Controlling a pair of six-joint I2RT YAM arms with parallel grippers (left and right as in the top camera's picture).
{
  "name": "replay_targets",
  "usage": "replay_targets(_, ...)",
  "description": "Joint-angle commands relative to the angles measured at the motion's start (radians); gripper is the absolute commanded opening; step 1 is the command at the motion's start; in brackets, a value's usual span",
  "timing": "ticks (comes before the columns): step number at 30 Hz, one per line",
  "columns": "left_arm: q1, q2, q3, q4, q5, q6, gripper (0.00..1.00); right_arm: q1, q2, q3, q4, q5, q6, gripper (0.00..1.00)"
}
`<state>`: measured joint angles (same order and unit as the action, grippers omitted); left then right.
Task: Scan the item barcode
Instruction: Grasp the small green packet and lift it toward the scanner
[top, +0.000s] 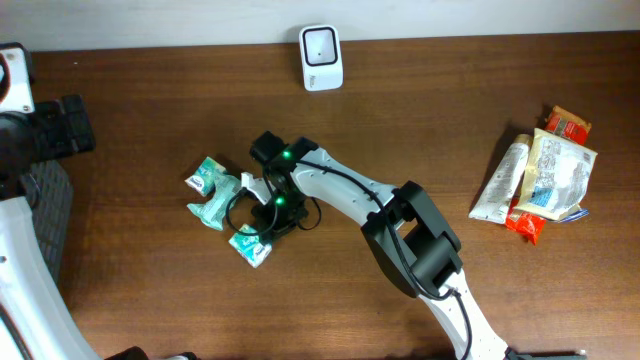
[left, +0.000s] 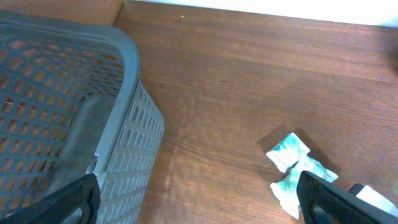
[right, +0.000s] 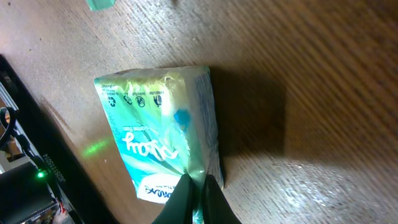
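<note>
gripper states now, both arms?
Left gripper: open, empty.
Right gripper: closed, pinching the edge of the green tissue pack.

The surface (top: 450, 100) is dark brown with wood grain. The packet (right: 155, 137) is teal-green and white, with white script. The basket (left: 62, 93) is grey, a lattice of holes. The scanner (top: 321, 57) is white, its window dark.

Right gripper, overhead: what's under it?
A teal packet lying on the table, its edge pinched by the shut right gripper. Overhead, the gripper covers part of it. No barcode shows; the packet's underside is hidden.
</note>
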<state>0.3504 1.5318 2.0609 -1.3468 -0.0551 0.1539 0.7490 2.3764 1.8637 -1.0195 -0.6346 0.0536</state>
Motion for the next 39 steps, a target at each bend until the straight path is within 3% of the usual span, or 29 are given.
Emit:
replay_targets(1,0.006,0.002,0.002,-0.001,0.011,0.013,0.99,-0.025,-0.005,-0.003,-0.023,-0.013,0.008,0.04)
replay_targets(4,0.006,0.002,0.002,-0.001,0.011,0.013,0.99,-0.101,-0.048,0.005,-0.047,0.021,0.015,0.04)
replay_targets(6,0.006,0.002,0.002,-0.001,0.01,0.013,0.99,-0.154,-0.085,0.005,-0.066,0.186,0.141,0.04)
replay_targets(9,0.006,0.002,0.002,-0.001,0.01,0.013,0.99,-0.182,-0.088,0.004,-0.096,0.225,0.165,0.04)
replay_targets(10,0.006,0.002,0.002,-0.001,0.011,0.013,0.99,-0.182,-0.087,0.004,-0.101,0.225,0.165,0.12)
replay_targets(11,0.006,0.002,0.002,-0.001,0.011,0.013,0.99,-0.177,-0.087,0.004,-0.101,0.225,0.165,0.34)
replay_targets(12,0.006,0.002,0.002,-0.001,0.011,0.012,0.99,-0.17,-0.087,0.004,-0.1,0.224,0.165,0.43)
replay_targets(15,0.006,0.002,0.002,-0.001,0.01,0.013,0.99,-0.15,-0.081,-0.016,-0.102,0.221,0.166,0.47)
replay_targets(18,0.006,0.002,0.002,-0.001,0.011,0.013,0.99,-0.14,-0.075,-0.055,-0.074,0.221,0.19,0.43)
replay_targets(21,0.006,0.002,0.002,-0.001,0.011,0.013,0.99,-0.141,-0.075,-0.099,-0.037,0.222,0.237,0.21)
replay_targets(22,0.006,0.002,0.002,-0.001,0.01,0.013,0.99,-0.142,-0.075,-0.1,-0.037,0.221,0.237,0.05)
replay_targets(24,0.006,0.002,0.002,-0.001,0.011,0.013,0.99,-0.146,-0.076,-0.097,-0.035,0.219,0.236,0.04)
replay_targets(27,0.006,0.002,0.002,-0.001,0.011,0.013,0.99,-0.182,-0.093,-0.059,-0.073,0.058,0.137,0.04)
replay_targets(31,0.006,0.002,0.002,-0.001,0.01,0.013,0.99,-0.309,-0.209,0.014,-0.148,-0.339,-0.067,0.04)
replay_targets(39,0.006,0.002,0.002,-0.001,0.01,0.013,0.99,-0.582,-0.409,0.014,-0.145,-0.846,-0.109,0.04)
